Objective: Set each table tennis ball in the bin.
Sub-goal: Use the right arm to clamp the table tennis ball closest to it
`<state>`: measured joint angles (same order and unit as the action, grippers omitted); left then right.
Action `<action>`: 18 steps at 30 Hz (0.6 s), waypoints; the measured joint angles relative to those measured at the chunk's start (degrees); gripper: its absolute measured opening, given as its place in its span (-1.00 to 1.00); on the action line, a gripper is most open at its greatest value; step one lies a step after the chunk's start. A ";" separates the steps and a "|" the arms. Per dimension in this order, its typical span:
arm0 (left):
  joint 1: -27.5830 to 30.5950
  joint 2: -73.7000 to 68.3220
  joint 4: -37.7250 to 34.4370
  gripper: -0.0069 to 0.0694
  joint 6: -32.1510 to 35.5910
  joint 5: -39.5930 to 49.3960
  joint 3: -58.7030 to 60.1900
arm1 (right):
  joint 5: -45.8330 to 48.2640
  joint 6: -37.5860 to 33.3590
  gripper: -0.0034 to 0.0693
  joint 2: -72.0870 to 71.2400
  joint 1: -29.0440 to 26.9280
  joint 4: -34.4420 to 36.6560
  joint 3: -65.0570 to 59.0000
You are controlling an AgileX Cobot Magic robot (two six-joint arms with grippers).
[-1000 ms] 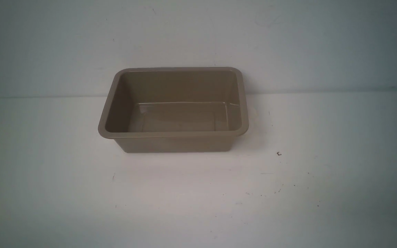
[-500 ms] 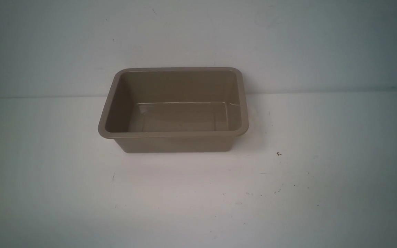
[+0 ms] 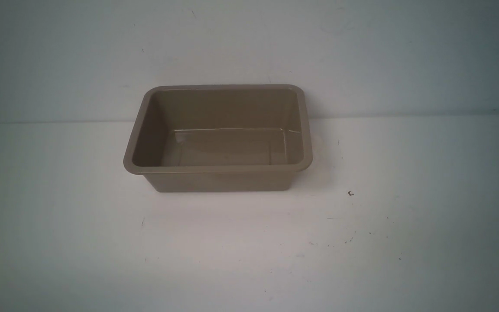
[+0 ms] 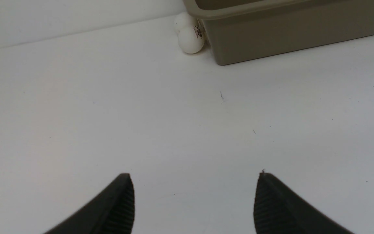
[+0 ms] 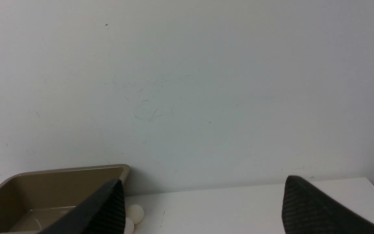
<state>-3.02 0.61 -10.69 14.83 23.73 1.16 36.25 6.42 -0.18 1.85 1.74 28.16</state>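
Two table tennis balls point(image 4: 191, 39), white, lie on the table just outside the bin point(image 3: 217, 170), tucked under its flared rim at one short end. They touch each other, and the nearer one carries a small dark logo. The right wrist view also shows two balls beside the bin's right-hand wall; in the front view they are too pale against the white top to place.

Item: bin. Tan-brown, glossy, rectangular with rounded corners, standing upright. The visible part of its floor is bare. Its far rim is set close to the wall point(image 3: 249, 43).

Item: left gripper point(image 4: 194, 175). Released, its black ribbed fingers spread wide over bare table, well apart from the bin and the balls.

Item: right gripper point(image 5: 204, 178). Released, its fingers fully apart with nothing between them. It faces the wall, with the bin's right corner behind one finger.

Item: table point(image 3: 232, 251). White and flat, with broad open room in front of the bin and on both sides. The back edge meets the wall in a straight seam, and the right-hand corner shows in the right wrist view. A few dark specks point(image 3: 350, 193) lie to the front right.

Item: wall. Plain off-white, lightly scuffed.
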 joint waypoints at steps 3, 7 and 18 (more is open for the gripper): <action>0.00 0.00 0.00 0.35 0.00 0.00 0.00 | 0.00 0.00 0.71 0.00 0.00 0.00 0.00; 0.00 0.00 0.00 0.35 0.00 0.00 0.00 | 0.00 0.11 0.71 0.00 0.00 0.01 0.00; 0.00 0.00 -3.32 0.35 0.00 -1.25 0.21 | 0.00 0.11 0.71 0.00 0.00 0.08 0.00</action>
<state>-3.02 0.61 -14.02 14.83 22.49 1.37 36.25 6.53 -0.18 1.85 1.82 28.16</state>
